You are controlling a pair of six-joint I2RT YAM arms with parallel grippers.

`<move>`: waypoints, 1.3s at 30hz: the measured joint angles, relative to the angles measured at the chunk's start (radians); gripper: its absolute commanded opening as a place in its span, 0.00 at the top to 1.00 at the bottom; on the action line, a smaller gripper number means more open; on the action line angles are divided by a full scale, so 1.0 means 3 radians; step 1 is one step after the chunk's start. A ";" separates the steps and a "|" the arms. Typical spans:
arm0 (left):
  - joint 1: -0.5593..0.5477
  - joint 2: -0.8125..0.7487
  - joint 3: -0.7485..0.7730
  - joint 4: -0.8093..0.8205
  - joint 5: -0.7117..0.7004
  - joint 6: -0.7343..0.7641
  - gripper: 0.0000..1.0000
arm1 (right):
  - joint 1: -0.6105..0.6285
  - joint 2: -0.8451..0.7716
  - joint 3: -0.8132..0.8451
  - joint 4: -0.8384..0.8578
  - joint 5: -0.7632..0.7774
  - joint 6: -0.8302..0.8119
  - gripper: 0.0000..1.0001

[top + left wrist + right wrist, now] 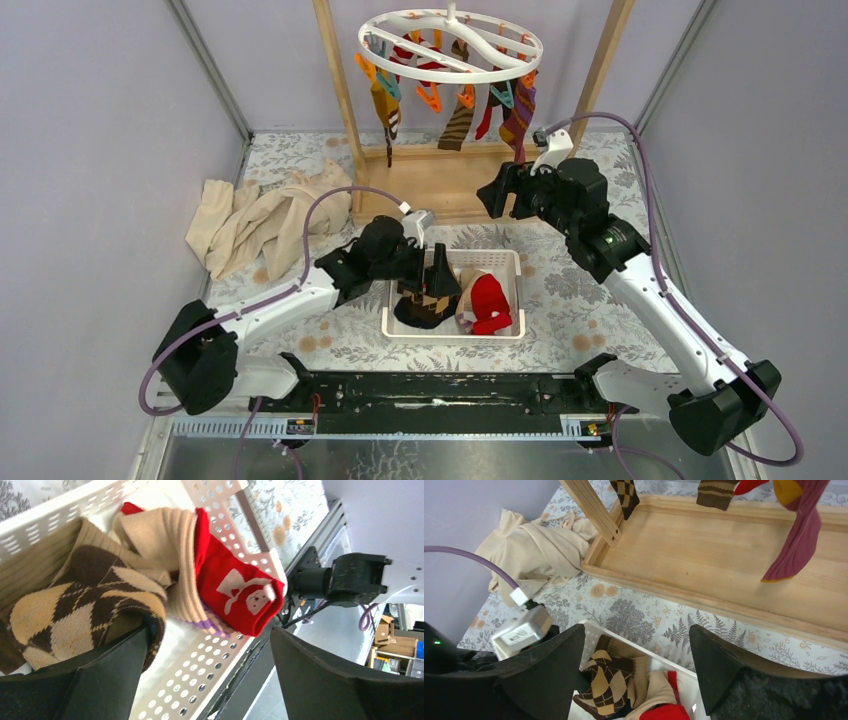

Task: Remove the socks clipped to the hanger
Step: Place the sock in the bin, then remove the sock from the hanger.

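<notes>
Floral-covered table (570,300), grey walls round it. Beige cloth (255,220) is heaped by the left edge and is not part of the job.

Left gripper (438,275) hangs over the white basket (450,335) near the middle of the front edge. Its jaws are spread wide with nothing between them. Brown argyle sock (75,615) lies in the basket right under it, lapping against one finger. A red sock (490,303) lies beside that. I read this as a drop finished. I'd lift this arm straight up before swinging it, so the finger doesn't drag the argyle sock over the rim.

Hanger (470,74) hangs over the far edge inside the wooden rack (430,185), with several socks (458,125) clipped around it. Right gripper (497,192) is raised over the rack's base, jaws well apart, holding nothing. Nearest to it is the purple sock (796,540) on the hanger's right side.

My plan is to close on the sock's body, not the toe, and pull steadily down so the clip lets go. A sideways tug would likely swing the hanger on its hook and tangle the neighbours. I can't see the clip's bite from here.
</notes>
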 measured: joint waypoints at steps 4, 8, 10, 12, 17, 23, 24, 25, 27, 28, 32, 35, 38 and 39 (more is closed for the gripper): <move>-0.0027 -0.0061 0.0198 -0.0153 -0.0042 0.0043 0.01 | -0.0043 0.0013 -0.0042 -0.0023 -0.0001 0.0014 0.17; -0.0027 -0.0114 0.0435 -0.0328 -0.0126 0.0099 0.01 | -0.0219 0.0038 -0.0042 -0.0024 -0.0072 0.0032 0.19; -0.0027 -0.0153 0.0518 -0.0401 -0.0168 0.0116 0.01 | -0.0395 0.0058 -0.0042 -0.0020 -0.0156 0.0069 0.21; -0.0029 -0.0200 0.0557 -0.0451 -0.0207 0.0127 0.01 | -0.0654 0.0102 -0.0041 -0.0006 -0.0266 0.0134 0.24; -0.0029 -0.0290 0.0595 -0.0572 -0.0284 0.0137 0.01 | -0.1233 0.0334 -0.0041 0.0179 -0.0535 0.0370 0.38; -0.0029 -0.0379 0.0595 -0.0635 -0.0350 0.0142 0.01 | -0.1352 0.0694 -0.0034 0.0668 -0.0876 0.0575 0.48; -0.0029 -0.0393 0.0595 -0.0647 -0.0356 0.0142 0.01 | -0.1352 0.0745 -0.0029 0.0725 -0.0907 0.0580 0.49; -0.0029 -0.0409 0.0595 -0.0661 -0.0367 0.0144 0.01 | -0.1352 0.0805 -0.0011 0.0781 -0.0944 0.0584 0.51; -0.0029 -0.0444 0.0595 -0.0696 -0.0381 0.0144 0.01 | -0.1352 0.0924 0.0041 0.0893 -0.0973 0.0582 0.52; -0.0029 -0.0455 0.0595 -0.0706 -0.0384 0.0144 0.01 | -0.1352 0.0997 0.0081 0.0960 -0.0977 0.0584 0.52; -0.0029 -0.0474 0.0596 -0.0736 -0.0394 0.0144 0.01 | -0.1352 0.1194 0.0149 0.1218 -0.0958 0.0586 0.51; -0.0029 -0.0487 0.0598 -0.0769 -0.0409 0.0144 0.01 | -0.1352 0.1326 0.0150 0.1427 -0.0949 0.0593 0.50; -0.0029 -0.0501 0.0633 -0.0805 -0.0429 0.0149 0.01 | -0.1350 0.1469 0.0150 0.1595 -0.0936 0.0612 0.47; -0.0029 -0.0502 0.0659 -0.0818 -0.0435 0.0156 0.01 | -0.1350 0.1526 0.0150 0.1653 -0.0936 0.0617 0.46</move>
